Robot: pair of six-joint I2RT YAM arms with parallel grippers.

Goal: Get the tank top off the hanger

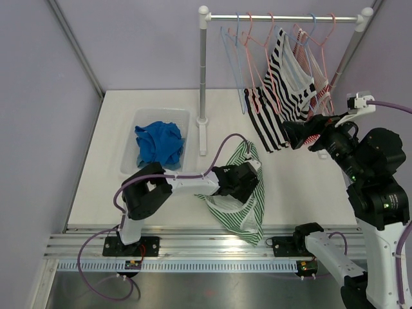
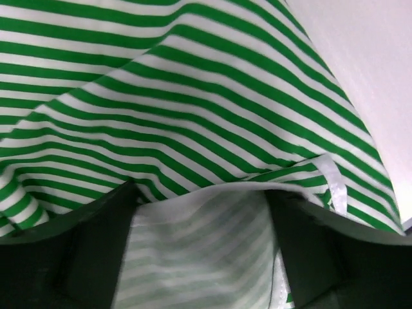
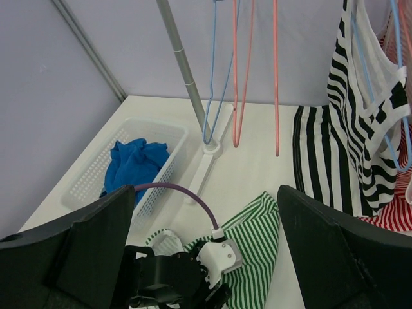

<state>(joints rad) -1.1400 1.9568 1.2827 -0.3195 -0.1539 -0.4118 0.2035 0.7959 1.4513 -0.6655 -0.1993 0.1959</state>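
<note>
A black-and-white striped tank top (image 1: 286,84) hangs on a hanger on the rack rail (image 1: 283,18); it also shows in the right wrist view (image 3: 360,129). A red-striped top (image 1: 322,96) hangs behind it. A green-and-white striped tank top (image 1: 241,206) lies crumpled on the table, off any hanger. My left gripper (image 1: 248,183) rests on it, jaws apart, with the green fabric (image 2: 193,96) spread between and under the fingers (image 2: 96,244). My right gripper (image 1: 293,134) is raised beside the hanging striped top, open and empty (image 3: 206,193).
A white basket (image 1: 132,151) holding a blue cloth (image 1: 159,143) stands at the left. The rack's pole (image 1: 203,77) and foot stand mid-table. Several empty blue and pink hangers (image 1: 241,45) hang at the rail's left part. Grey walls close in both sides.
</note>
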